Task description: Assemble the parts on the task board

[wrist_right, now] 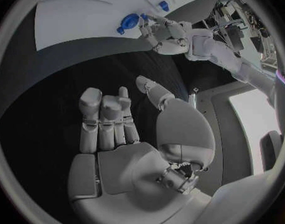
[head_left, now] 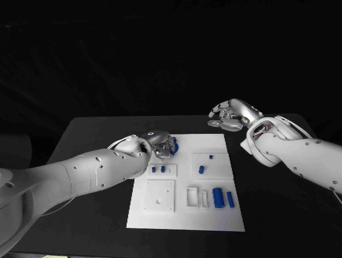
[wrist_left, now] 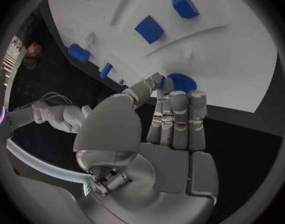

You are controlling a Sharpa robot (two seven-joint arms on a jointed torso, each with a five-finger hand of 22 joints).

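Task board (head_left: 188,215): white plate at mid-table, bearing small blue parts and recessed slots.
Round blue part (wrist_left: 180,82): at the board's far left corner, directly at the left hand's fingertips (wrist_left: 156,79).
Left hand (head_left: 159,143): fingers held together over that corner, thumb and finger closed on a small blue part beside the round one.
Right hand (head_left: 233,115): raised off the board beyond its far right corner, well apart from it; fingers curled in, holding nothing.

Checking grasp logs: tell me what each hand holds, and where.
Left hand pinches a small blue part at the board's edge. Right hand holds nothing.
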